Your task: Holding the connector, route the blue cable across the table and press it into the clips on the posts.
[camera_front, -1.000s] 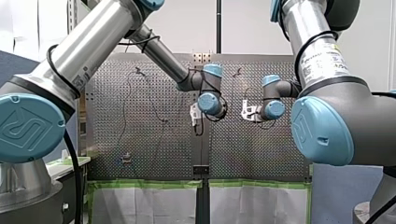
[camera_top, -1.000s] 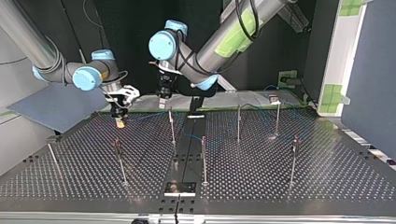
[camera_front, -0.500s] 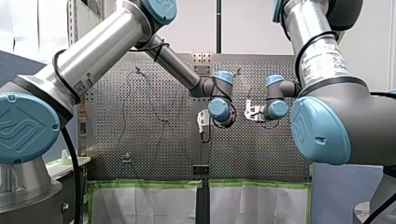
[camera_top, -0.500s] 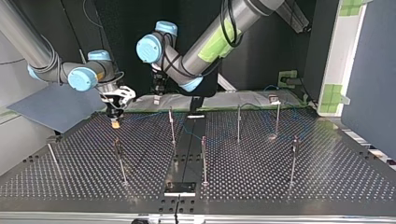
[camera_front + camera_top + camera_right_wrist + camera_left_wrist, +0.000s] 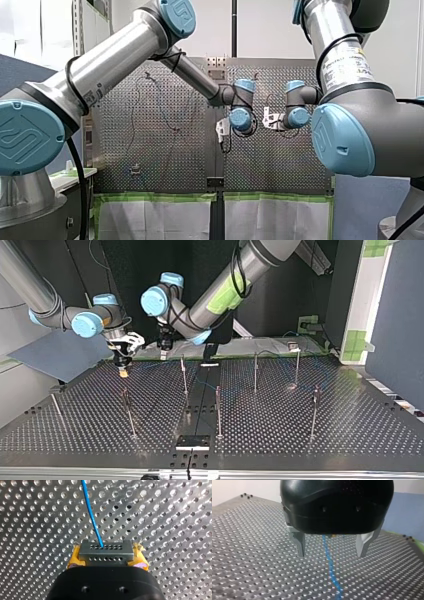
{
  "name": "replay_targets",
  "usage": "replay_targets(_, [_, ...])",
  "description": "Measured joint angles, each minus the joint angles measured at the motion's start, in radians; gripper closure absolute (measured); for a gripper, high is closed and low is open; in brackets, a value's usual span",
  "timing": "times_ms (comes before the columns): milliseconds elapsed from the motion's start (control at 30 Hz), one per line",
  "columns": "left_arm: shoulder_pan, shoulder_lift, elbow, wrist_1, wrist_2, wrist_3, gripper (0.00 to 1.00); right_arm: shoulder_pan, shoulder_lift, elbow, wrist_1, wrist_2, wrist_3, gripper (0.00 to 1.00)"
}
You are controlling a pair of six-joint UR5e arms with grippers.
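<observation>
My right gripper (image 5: 107,555) is clamped by its yellow pads (image 5: 73,562) on the connector (image 5: 106,547), the blue cable (image 5: 91,512) running straight ahead from it over the table (image 5: 175,517), while my left gripper (image 5: 331,553) hangs with fingers (image 5: 300,542) apart astride that cable, which seemingly lies lengthwise just beneath them.

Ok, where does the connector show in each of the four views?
Right wrist view: the connector, clamped between my right gripper's yellow pads.
Top view: at that gripper's tip, at the view's left; too small to resolve.
Front view: not discernible; only that gripper shows, near the middle.
Left wrist view: just below my left gripper's body, between the fingers, tiny and partly hidden.
Shared landmark: the blue cable leaving it, also between my left gripper's open fingers.
</observation>
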Motion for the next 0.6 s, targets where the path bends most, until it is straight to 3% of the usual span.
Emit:
replay_targets(367, [0.008, -0.003, 0.070, -0.042, 0.006, 0.000, 0.00, -0.002, 0.001, 0.000, 0.000, -0.007, 0.003, 1.00])
replay_targets(600, [-0.006, -0.044, 0.111, -0.097, -0.005, 0.001, 0.00, -0.006, 0.001, 0.000, 0.000, -0.007, 0.003, 1.00])
